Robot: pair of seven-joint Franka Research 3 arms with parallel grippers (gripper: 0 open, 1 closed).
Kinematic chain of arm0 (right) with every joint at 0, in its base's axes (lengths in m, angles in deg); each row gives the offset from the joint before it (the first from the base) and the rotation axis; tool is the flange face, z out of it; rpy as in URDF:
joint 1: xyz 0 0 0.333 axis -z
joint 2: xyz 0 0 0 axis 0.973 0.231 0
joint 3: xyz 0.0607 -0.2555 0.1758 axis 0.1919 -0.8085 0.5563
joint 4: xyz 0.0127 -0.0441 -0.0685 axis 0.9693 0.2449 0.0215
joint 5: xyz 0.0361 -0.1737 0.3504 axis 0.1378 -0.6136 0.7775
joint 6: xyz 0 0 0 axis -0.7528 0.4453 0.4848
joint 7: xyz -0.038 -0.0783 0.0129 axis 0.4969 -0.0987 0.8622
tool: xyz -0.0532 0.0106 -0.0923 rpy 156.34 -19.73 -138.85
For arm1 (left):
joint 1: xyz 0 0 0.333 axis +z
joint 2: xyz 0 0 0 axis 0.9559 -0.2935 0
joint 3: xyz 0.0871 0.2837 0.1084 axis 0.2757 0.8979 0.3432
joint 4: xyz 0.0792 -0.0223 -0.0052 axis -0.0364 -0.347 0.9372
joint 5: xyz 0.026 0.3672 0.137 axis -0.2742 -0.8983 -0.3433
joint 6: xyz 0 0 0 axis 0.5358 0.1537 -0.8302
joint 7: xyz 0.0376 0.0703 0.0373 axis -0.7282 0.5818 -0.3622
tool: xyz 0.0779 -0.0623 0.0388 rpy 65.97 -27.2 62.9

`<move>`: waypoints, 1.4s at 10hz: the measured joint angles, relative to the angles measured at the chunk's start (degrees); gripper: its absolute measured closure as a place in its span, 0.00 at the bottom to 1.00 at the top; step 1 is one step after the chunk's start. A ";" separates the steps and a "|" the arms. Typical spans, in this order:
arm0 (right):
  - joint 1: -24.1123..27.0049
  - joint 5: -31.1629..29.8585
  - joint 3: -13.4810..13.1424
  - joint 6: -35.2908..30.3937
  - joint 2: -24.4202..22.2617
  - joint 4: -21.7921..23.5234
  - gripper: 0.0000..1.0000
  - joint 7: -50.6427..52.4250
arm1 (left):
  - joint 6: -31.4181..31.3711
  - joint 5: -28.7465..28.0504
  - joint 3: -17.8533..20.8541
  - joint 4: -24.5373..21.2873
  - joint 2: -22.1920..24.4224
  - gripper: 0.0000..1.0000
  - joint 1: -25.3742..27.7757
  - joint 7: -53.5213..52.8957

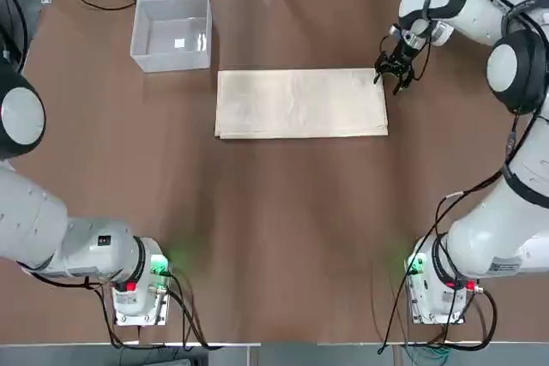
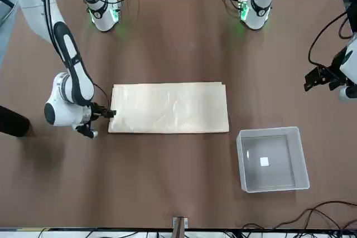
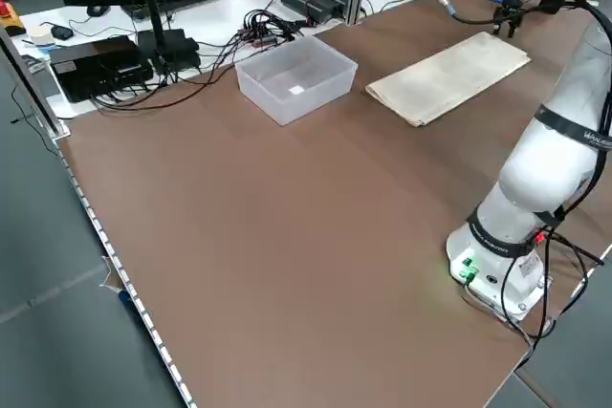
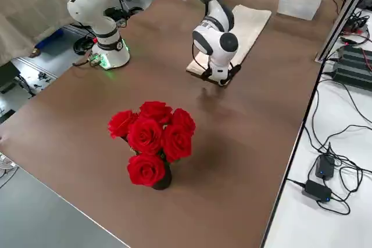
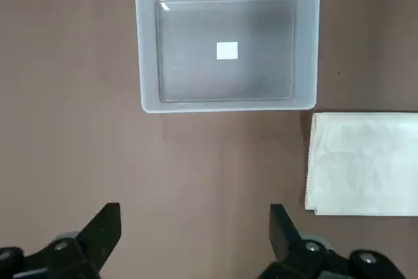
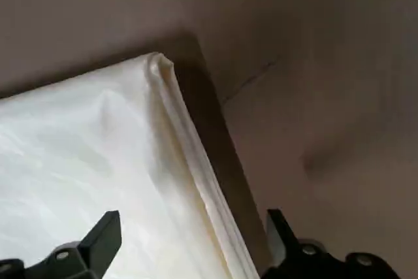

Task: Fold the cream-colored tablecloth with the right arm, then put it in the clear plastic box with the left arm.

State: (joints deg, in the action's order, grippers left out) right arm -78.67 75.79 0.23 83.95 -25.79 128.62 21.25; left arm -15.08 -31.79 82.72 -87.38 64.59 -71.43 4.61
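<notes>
Top view shows the cream-colored tablecloth (image 1: 301, 104) lying flat near the middle of the brown table (image 1: 274, 237), folded into a long rectangle with layered edges. The right gripper (image 1: 395, 69) sits at the cloth's 2 o'clock corner, low over the table, its fingers spread apart and holding nothing. In the right wrist view the two dark fingertips (image 6: 98, 243) stand on both sides of the cloth's stacked edge, but whether they touch the fabric cannot be told. In the right side view the gripper's dark fingers show below the wrist body, at the cloth's edge.

The clear plastic box (image 1: 171, 32) stands at 10 o'clock from the cloth, near it but apart, with a small white label on its see-through bottom.

The left gripper (image 5: 194, 233) is cut off in the top view; only the arm's big round grey joint, white links and base are seen at the left. Its wrist camera looks straight down on the box and one end of the cloth, and the fingers are wide open with nothing between them.

A bunch of red roses (image 4: 152, 139) in a dark vase stands well apart from the cloth, its blooms seen only in the right side view.
</notes>
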 joint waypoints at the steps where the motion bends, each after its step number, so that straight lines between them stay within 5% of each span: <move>1: -0.24 0.06 0.04 0.51 0.26 0.08 0.01 0.00 | 0.00 0.00 0.00 0.00 0.00 0.00 0.00 0.00; 8: -1.89 0.29 0.08 4.97 2.29 0.70 0.07 0.00 | 0.00 0.00 0.08 0.00 0.00 0.00 0.27 0.00; 10: -2.00 0.26 -0.07 5.73 2.27 1.07 0.17 -0.01 | 0.00 0.00 0.08 0.00 0.00 0.00 0.27 0.00; 11: -2.00 0.27 -0.17 5.83 2.23 1.08 0.33 -0.01 | 0.00 0.00 0.08 0.00 0.00 0.00 0.27 0.00; 14: -2.09 0.27 -0.12 6.94 2.21 1.32 0.44 -0.01 | -0.01 0.00 0.08 0.00 0.00 0.00 0.27 0.00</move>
State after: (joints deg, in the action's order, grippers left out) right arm -80.77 76.06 0.11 90.89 -23.58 129.94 21.24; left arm -15.09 -31.79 82.81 -87.38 64.59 -71.16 4.61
